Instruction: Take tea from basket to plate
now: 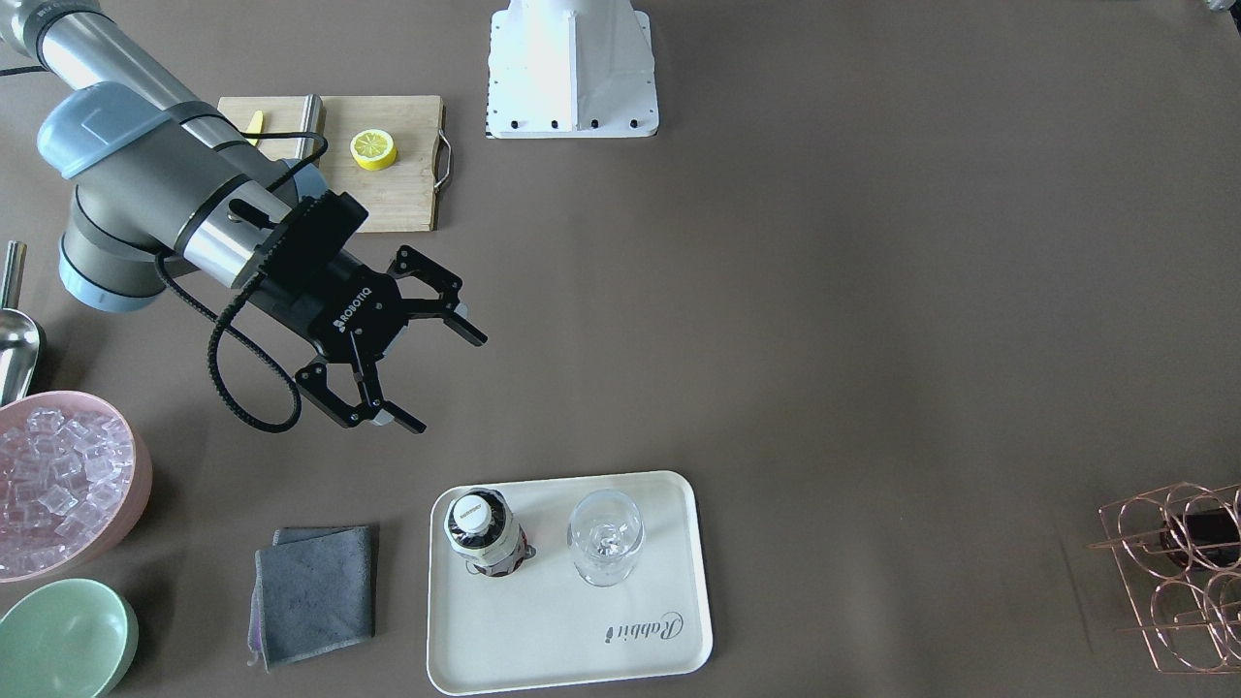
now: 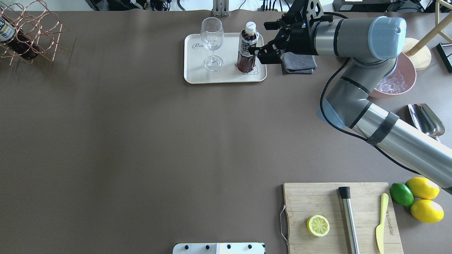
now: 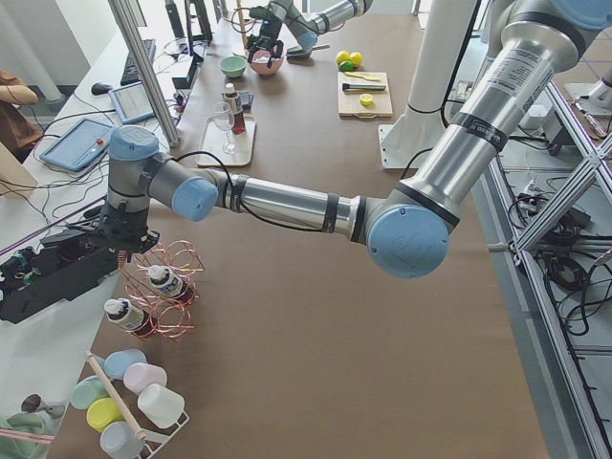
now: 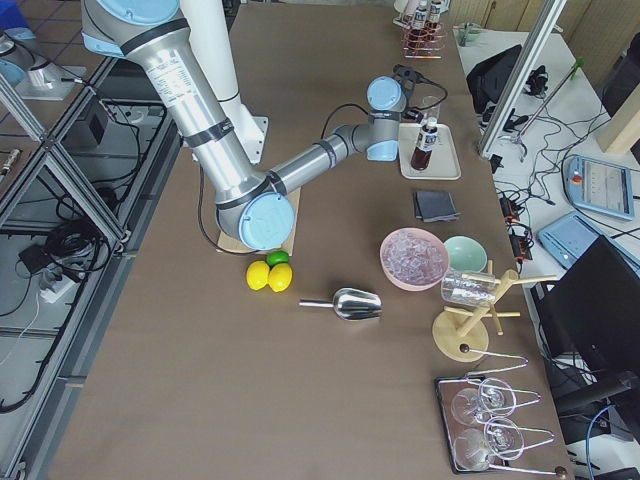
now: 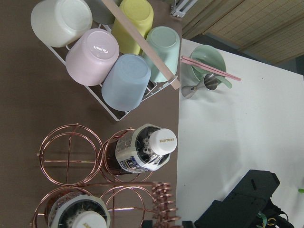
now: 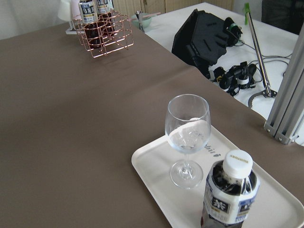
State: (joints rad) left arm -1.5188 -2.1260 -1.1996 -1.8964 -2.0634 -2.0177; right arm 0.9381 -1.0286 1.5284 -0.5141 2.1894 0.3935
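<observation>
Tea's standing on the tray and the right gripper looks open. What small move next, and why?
Probably draw the right gripper straight back, away from the tray. Its jaws are open and the tea stands upright on the tray beside the glass, so placing looks done; a sideways swing might knock either.

The bottle (image 1: 485,533) and glass (image 1: 605,536) stand on the tray's (image 1: 543,640) robot-side half, a narrow gap between them. A folded cloth (image 1: 315,591) lies just beside the tray. Bare desk (image 1: 824,339) stretches toward the basket (image 1: 1178,591).
</observation>
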